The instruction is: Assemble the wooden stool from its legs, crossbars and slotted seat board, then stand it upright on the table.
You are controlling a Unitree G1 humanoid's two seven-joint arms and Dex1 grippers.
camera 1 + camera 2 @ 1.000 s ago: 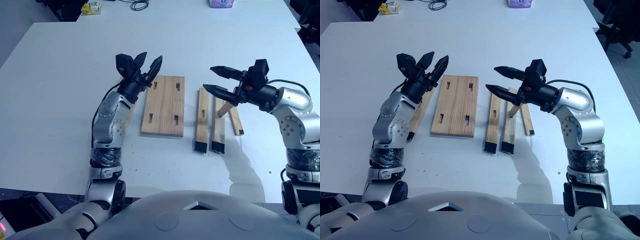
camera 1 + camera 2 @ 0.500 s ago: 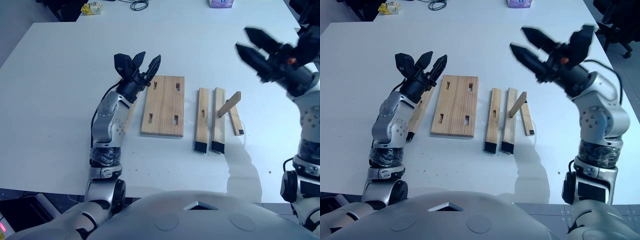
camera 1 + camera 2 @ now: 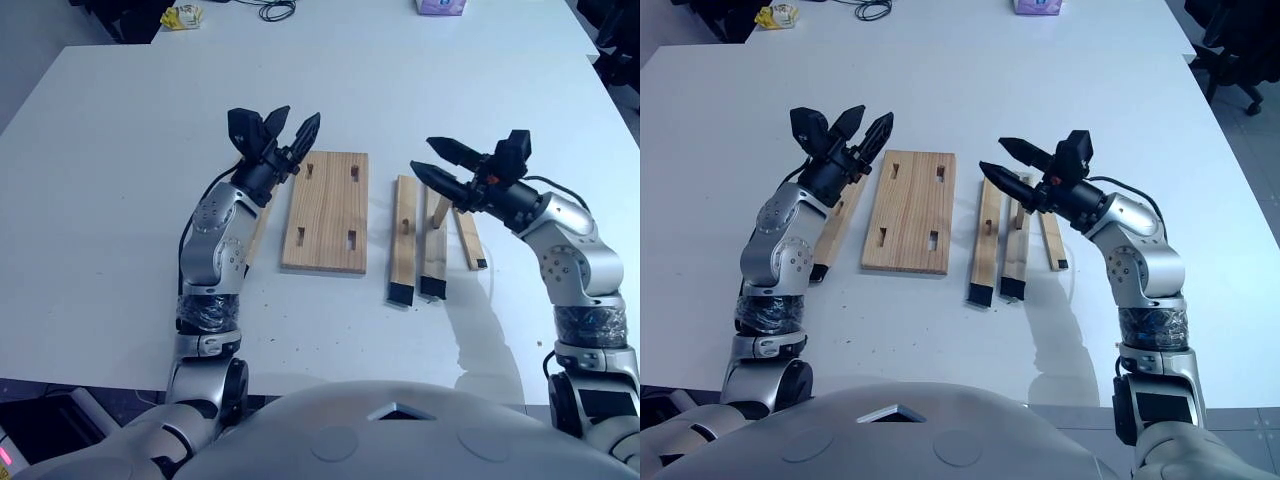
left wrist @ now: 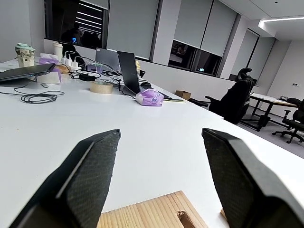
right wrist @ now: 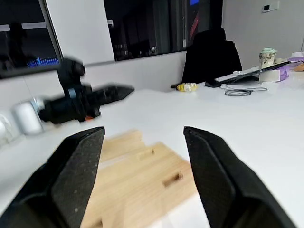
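Seat board lies flat, untouched; left claw and right claw hover spread wide, empty.

The pale wooden seat board, with four slots cut in it, lies flat on the counter. Just to its right, a slotted leg and a second leg, both black-tipped, lie side by side. A thinner bar lies beyond them. Another leg lies left of the board.

The slotted seat board lies flat on the white tabletop, with wooden bars just beside it toward the right edge. The left claw and right claw hang spread and empty.
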